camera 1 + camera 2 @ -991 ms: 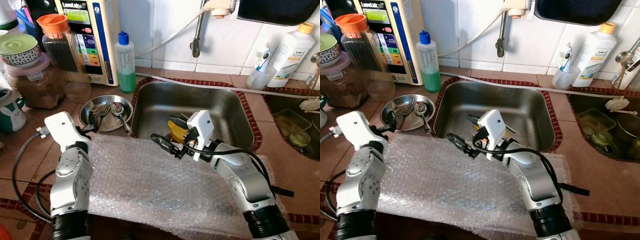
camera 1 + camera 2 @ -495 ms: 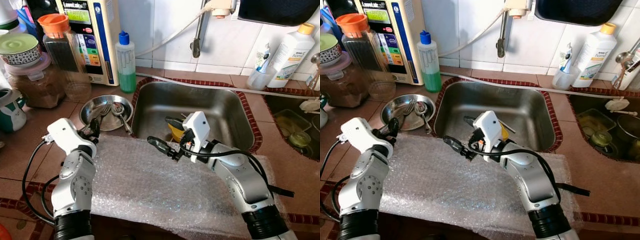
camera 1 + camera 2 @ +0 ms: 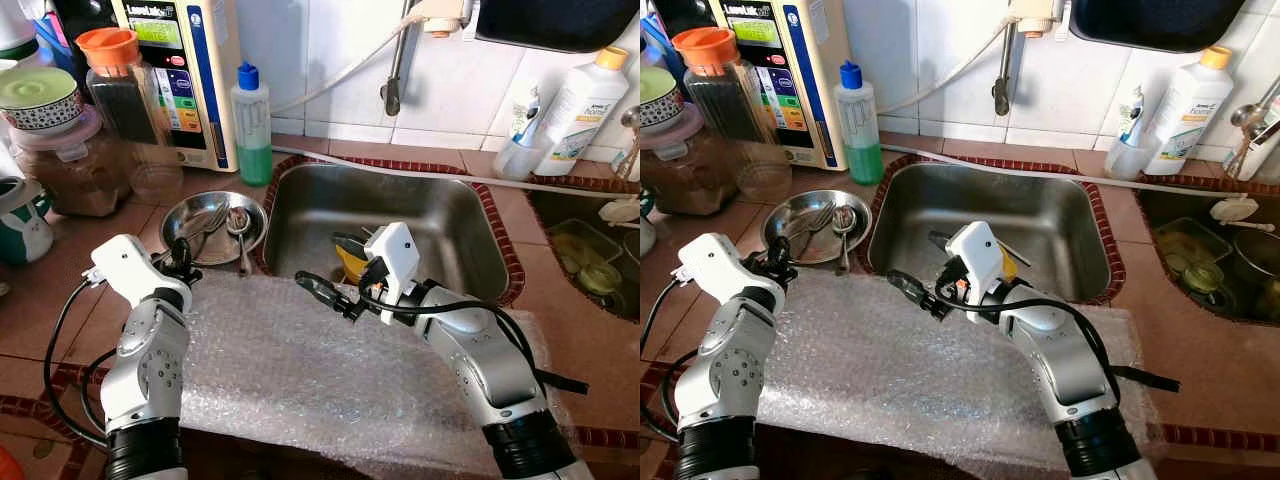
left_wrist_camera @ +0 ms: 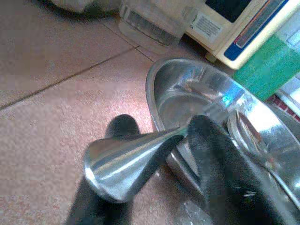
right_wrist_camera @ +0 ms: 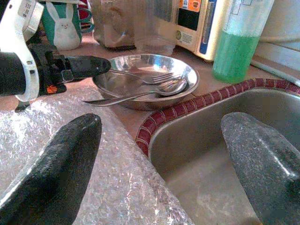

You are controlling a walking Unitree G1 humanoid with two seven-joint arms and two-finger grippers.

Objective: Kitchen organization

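- The left gripper point(image 3: 180, 262) is clenched on the handle end of a steel utensil point(image 4: 123, 157) at the near rim of the steel bowl point(image 3: 178, 218); the wrist view shows the tapered handle pinched between its black fingers point(image 4: 220, 154).
- Half a second ago this gripper's tips sat a little nearer the bowl; now the wrist has drawn slightly back toward the bubble wrap point(image 3: 300, 370), and the spoon point(image 3: 240, 228) in the bowl lies straighter, its handle pointing at the sheet rather than angled toward the sink point(image 3: 400, 215).
- I judge that the cutlery has been disturbed by the pull, and that lifting one piece out of the bowl is underway, not finished: the fork point(image 5: 143, 75) and spoon are in the bowl.
- The right gripper point(image 3: 322, 293) hovers with its fingers spread, holding nothing, over the far edge of the bubble wrap just beside the sink's near left corner; it has barely moved.
- A yellow item point(image 3: 352, 262) lies in the sink behind the right wrist.
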